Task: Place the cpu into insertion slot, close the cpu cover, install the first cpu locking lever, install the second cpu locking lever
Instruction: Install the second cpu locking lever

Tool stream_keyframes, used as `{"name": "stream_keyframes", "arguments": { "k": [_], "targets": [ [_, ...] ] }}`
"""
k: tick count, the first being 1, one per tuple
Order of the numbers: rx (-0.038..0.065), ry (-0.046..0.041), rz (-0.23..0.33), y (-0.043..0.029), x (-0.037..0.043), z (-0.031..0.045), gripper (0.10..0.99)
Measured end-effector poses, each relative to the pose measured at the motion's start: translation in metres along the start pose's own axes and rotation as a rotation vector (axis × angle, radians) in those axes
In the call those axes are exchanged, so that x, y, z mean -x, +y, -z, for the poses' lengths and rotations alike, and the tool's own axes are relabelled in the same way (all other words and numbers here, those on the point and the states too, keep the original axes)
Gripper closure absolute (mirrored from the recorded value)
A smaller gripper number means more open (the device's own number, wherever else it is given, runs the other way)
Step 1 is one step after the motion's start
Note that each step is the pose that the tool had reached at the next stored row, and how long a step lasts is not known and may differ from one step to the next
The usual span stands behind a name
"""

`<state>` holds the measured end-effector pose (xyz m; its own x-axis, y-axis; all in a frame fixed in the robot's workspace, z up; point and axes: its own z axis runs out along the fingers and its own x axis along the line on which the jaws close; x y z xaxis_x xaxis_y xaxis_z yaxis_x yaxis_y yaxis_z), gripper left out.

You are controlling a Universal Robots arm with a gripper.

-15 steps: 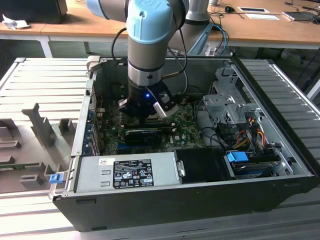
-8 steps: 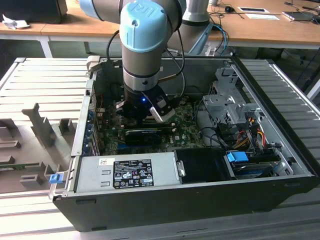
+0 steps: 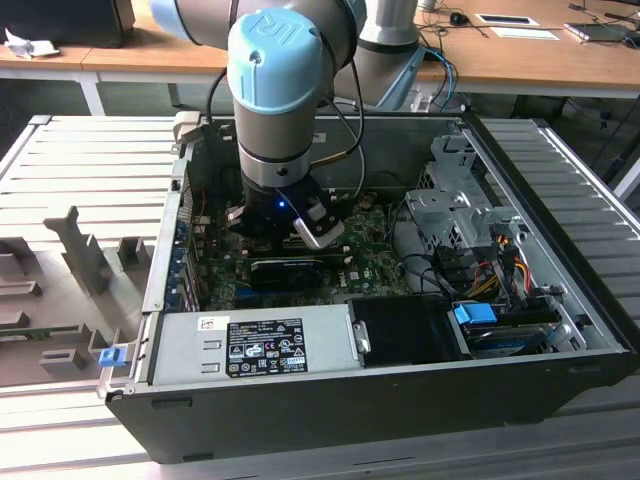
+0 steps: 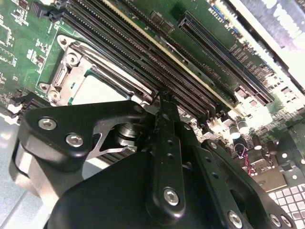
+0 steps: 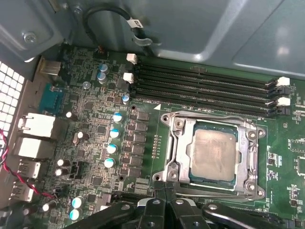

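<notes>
cpu (image 5: 213, 155) seated under cpu cover (image 5: 248, 149) | gripper (image 5: 164, 194) closed beside socket

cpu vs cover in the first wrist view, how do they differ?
Look: the cpu is a solid square with a dull beige-silver face; the cover is a bright silvery metal frame with a square window.
Size: the cover is larger, and its frame runs all round the cpu.
Pose: the cpu lies flat and shows through the window; the cover lies shut over its edges.
Shared: both are square, metallic and lined up on the green board.
</notes>
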<state>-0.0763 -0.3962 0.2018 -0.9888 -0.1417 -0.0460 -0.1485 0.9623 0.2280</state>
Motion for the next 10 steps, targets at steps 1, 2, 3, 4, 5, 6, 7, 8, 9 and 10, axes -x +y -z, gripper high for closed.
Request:
{"name": "stream_keyframes", "arguments": {
  "k": [1,2,3,4,5,6,7,8,9,10],
  "targets": [
    [0.006,-0.0042,0.001,0.0000,-0.0009,-0.0006,0.980],
    [0.013,-0.0075,0.001,-0.0001,-0.0016,-0.0014,0.980],
    [0.015,-0.0089,0.001,-0.0001,-0.0019,-0.0019,0.980],
    [0.018,-0.0102,0.002,-0.0003,-0.0023,-0.0027,0.980],
    [0.022,-0.0116,0.002,-0.0005,-0.0030,-0.0037,0.980],
    [0.028,-0.0130,0.002,-0.0009,-0.0046,-0.0065,0.980],
    [0.033,-0.0139,0.002,-0.0012,-0.0057,-0.0077,0.980],
    [0.035,-0.0145,0.002,-0.0010,-0.0058,-0.0072,0.980],
    [0.037,-0.0155,0.002,0.0004,-0.0055,-0.0021,0.980],
    [0.036,-0.0145,0.002,0.0020,-0.0054,0.0055,0.980]
  ]
}}
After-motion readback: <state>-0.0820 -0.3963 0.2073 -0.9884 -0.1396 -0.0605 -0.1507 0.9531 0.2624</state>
